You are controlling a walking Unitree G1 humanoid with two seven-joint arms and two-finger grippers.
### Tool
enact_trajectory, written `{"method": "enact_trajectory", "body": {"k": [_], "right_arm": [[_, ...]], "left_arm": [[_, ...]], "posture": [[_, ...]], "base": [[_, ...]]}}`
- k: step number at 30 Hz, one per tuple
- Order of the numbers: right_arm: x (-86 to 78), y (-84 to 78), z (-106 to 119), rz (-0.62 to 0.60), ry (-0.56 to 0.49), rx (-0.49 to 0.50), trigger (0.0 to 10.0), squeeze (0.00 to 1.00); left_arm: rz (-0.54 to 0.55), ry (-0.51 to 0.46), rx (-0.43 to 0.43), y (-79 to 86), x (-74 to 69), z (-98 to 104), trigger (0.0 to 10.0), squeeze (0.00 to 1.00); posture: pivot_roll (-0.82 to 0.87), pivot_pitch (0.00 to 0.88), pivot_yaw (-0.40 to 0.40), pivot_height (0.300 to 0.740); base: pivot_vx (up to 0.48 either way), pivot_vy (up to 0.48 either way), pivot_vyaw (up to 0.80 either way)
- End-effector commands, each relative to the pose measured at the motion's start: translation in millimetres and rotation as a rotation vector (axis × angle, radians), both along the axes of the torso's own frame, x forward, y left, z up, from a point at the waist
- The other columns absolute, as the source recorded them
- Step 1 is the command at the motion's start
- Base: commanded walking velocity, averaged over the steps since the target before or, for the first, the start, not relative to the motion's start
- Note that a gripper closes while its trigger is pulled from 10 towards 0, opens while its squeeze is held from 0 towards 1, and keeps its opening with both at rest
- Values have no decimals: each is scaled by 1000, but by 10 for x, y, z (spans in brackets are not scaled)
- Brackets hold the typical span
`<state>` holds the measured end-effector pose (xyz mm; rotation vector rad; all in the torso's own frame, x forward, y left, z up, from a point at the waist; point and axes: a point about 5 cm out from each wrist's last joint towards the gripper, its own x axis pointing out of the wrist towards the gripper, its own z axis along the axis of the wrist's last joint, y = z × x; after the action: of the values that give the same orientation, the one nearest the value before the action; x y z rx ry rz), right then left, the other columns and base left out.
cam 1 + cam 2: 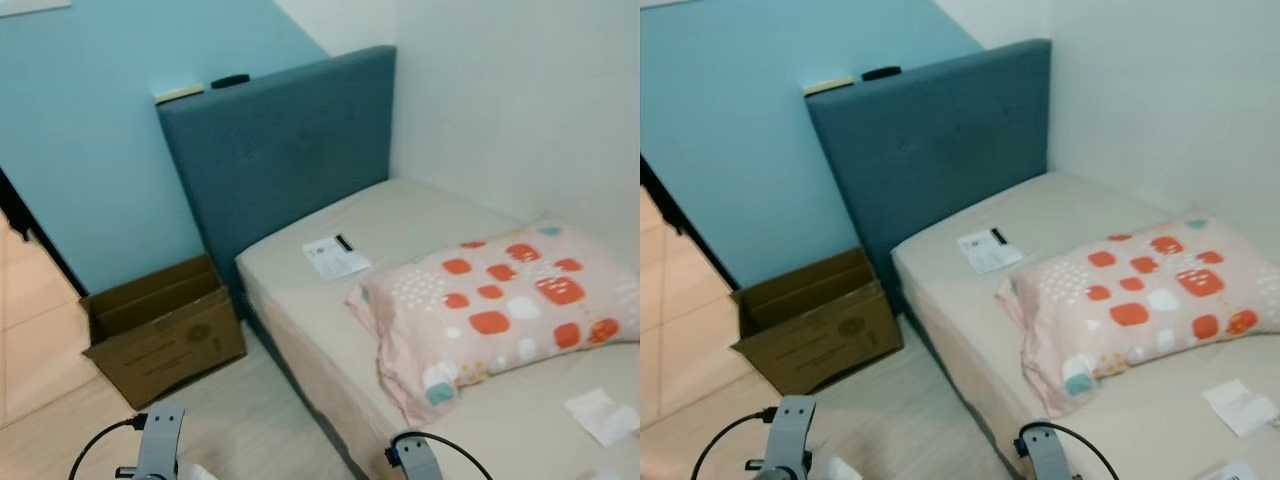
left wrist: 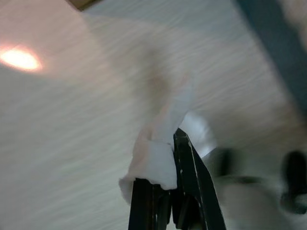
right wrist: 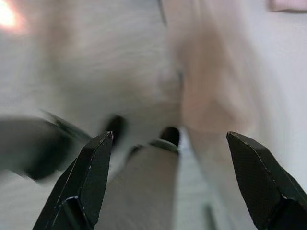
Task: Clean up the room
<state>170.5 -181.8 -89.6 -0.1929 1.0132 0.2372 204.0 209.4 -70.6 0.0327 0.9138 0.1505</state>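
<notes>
1. The left gripper (image 2: 165, 184) is clenched on a crumpled white tissue (image 2: 156, 155), held above the pale wood floor (image 2: 72, 143)
2. The right gripper (image 3: 168, 163) is spread wide with nothing between its fingers
3. An open cardboard box (image 1: 165, 330) sits on the floor beside the bed (image 1: 330, 320), near the blue headboard (image 1: 290, 150)
4. On the mattress lie a spotted pink pillow (image 1: 495, 305), a printed leaflet (image 1: 335, 256) and a white paper scrap (image 1: 602, 415)
</notes>
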Motion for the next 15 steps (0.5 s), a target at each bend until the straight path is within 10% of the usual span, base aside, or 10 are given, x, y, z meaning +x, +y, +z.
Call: {"method": "enact_trajectory", "body": {"k": [1,15], "right_arm": [[8,1,4,26,6,-1,10000,0],[140,-303,104,-67,-30,-75,10000,0]], "left_arm": [[50,10,-19,3,-77,-40,10000,0],[22,25,-50,-165,-81,-72,10000,0]], "posture": [[-117,0,-3,740],[-172,0,41,740]], "base": [[0,0,775],[0,0,110]]}}
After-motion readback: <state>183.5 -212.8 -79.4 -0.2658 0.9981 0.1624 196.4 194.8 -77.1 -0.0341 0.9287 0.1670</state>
